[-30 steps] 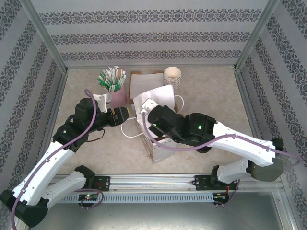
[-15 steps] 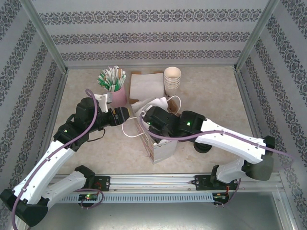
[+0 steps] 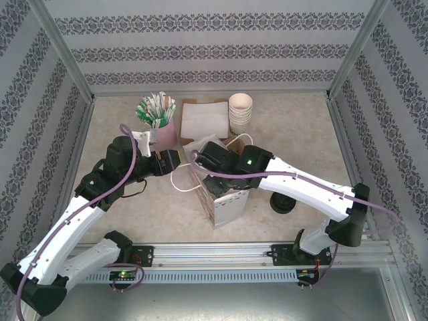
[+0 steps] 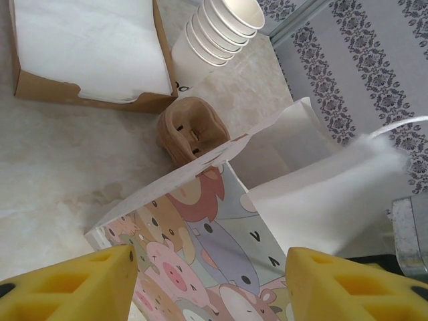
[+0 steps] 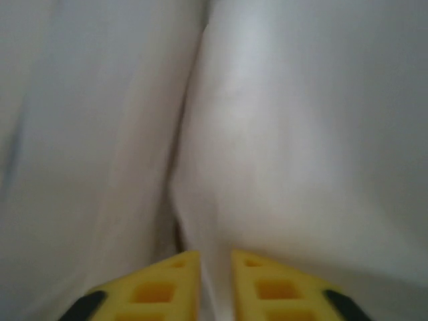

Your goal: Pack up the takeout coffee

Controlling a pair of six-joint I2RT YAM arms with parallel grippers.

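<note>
I see pale walls (image 3: 214, 53) with dark floral stripes on the far, left and right sides, met by aluminium posts (image 3: 63, 50). The tabletop (image 3: 294, 127) is marbled beige, evenly lit, with a metal rail (image 3: 214, 253) along its near edge.

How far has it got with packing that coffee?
Done: the paper bag stands open. In hand: the right gripper is down inside it, fingers slightly apart; the left gripper hovers open at the bag's side. Left: the takeout coffee sits on the table beside the bag, not yet packed.
</note>
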